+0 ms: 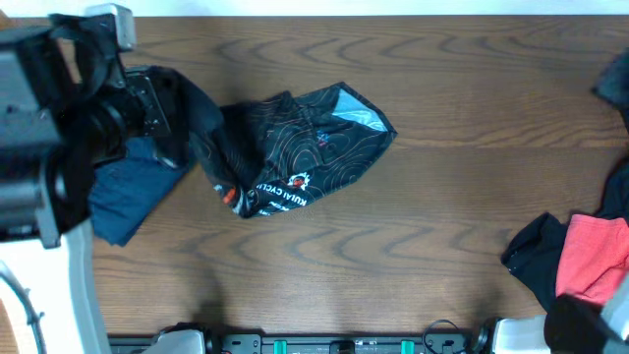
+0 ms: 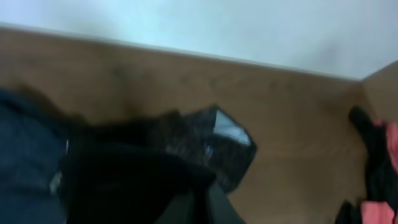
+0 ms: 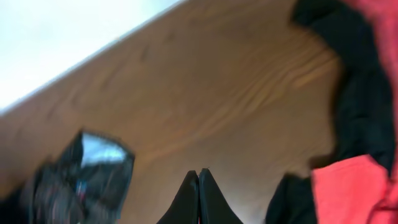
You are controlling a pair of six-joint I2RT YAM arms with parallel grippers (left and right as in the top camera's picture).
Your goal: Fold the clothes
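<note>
Overhead: a crumpled black jersey (image 1: 295, 147) lies left of centre on the wooden bench (image 1: 423, 236), its left end pinched in the left tool (image 1: 162, 108), beside a navy garment (image 1: 123, 192); a coral-red garment (image 1: 595, 256) lies far right. Left wrist: blurred dark cloth drapes over the closed tool. Right wrist: the right tool (image 3: 199, 186) is closed, holding nothing.

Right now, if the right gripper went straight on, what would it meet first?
Probably bare table: the shut right gripper aims between the black jersey and the coral-red garment; depth unclear.
</note>
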